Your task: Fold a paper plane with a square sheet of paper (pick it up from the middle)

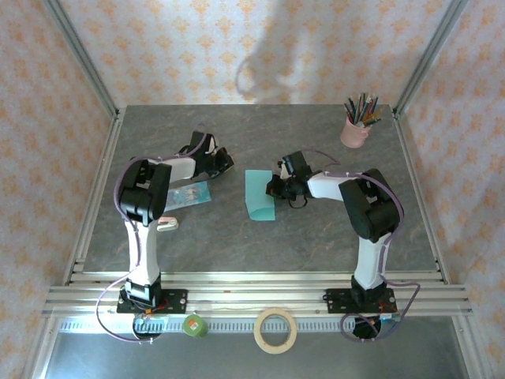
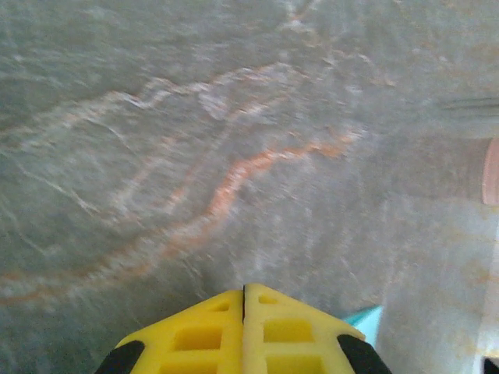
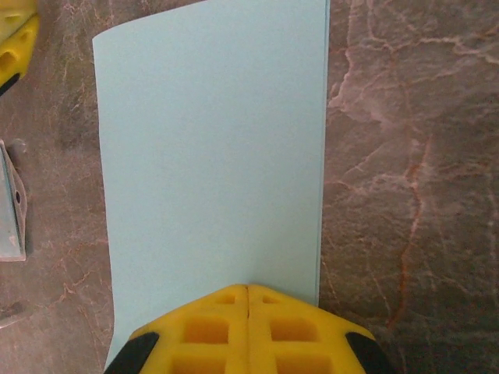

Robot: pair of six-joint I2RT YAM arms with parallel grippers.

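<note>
Grey marbled tabletop point(image 1: 316, 237), centre: square sheet of paper point(image 3: 210, 156) lies folded in half, first crease not yet done. Right tool point(image 3: 247, 292), jaws together, sits over its edge; left tool point(image 2: 243, 296), jaws together, hovers beside. Nose and wing folds remain.

Top cam: high at near edge, looking down on whole table point(image 1: 260, 245). Wrist cams: close, angled at tabletop. Top and right wrist share paper sheet point(image 3: 210, 156).
</note>
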